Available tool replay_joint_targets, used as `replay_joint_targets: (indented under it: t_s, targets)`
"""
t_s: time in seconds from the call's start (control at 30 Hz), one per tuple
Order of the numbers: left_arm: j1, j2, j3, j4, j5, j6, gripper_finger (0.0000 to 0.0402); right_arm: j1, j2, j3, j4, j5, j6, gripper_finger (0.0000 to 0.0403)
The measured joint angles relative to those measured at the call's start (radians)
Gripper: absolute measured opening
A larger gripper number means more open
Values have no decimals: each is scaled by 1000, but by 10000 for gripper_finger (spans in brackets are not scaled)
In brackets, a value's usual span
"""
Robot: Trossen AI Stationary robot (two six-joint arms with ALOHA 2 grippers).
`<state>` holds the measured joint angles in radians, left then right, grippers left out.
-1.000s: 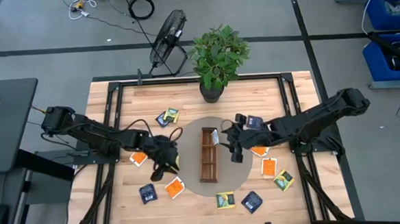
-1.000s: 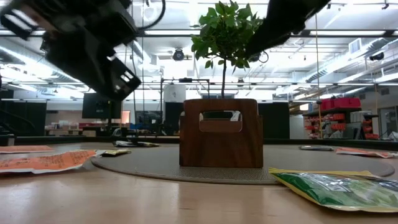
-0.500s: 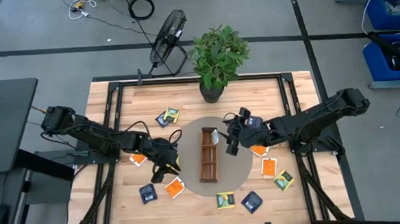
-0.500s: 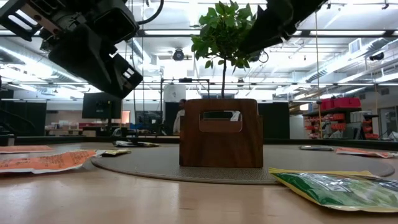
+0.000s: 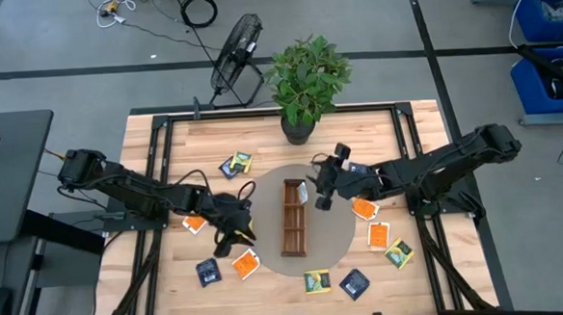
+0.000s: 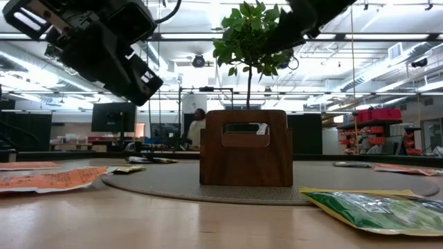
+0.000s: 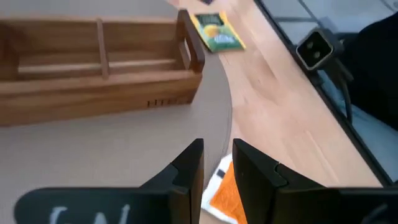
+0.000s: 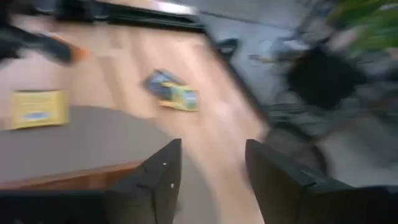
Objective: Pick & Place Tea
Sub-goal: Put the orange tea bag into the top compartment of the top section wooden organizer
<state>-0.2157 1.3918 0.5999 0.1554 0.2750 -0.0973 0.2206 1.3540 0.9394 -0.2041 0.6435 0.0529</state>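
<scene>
1. The high view shows the whole light wooden slatted table point(image 5: 165, 144), with a round grey mat point(image 5: 336, 234) at its middle and a long narrow brown wooden tray point(image 5: 293, 218) with dividers lying on the mat.
2. The tea, small flat square sachets, lies scattered around the mat: an orange sachet point(image 5: 246, 264) and a dark navy sachet point(image 5: 207, 271) on the left arm's side near the front edge, a green-yellow sachet point(image 5: 317, 282) at the front, and two more orange sachets point(image 5: 365, 209) and point(image 5: 378, 234) on the right arm's side. One is visible in the tray.
3. The left gripper point(image 5: 229, 228) sits above the mat's edge, just beside the tray and near the orange sachet.
4. The left wrist view shows its jaws: nearly closed with a narrow gap, holding nothing, with orange foil below the fingers point(image 7: 189, 168).
5. The right gripper point(image 5: 323, 182) is above the mat near the tray's far end; the right wrist view shows its jaws part open and empty.
6. The low view shows the tray's end wall with its handle slot, and a crinkled green sachet point(image 6: 374, 207) close to the camera.
7. A potted green plant point(image 5: 305, 84) stands at the table's far edge, well apart from both grippers.
</scene>
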Motion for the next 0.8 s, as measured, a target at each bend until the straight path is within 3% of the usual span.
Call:
replay_joint_targets:
  t_s: [0.17,0.27,0.6,0.8]
  targets:
    - [-30,4,0,-63,-18,6,87,14,2,-2,-88,-250,25,173]
    - [-71,26,0,-84,-79,61,87,32,2,-2,-81,-340,46,173]
    - [-113,104,1,-51,-216,87,94,56,3,-21,-104,-349,154,173]
    - [-150,159,40,-51,-205,135,146,64,3,-88,-43,-349,191,174]
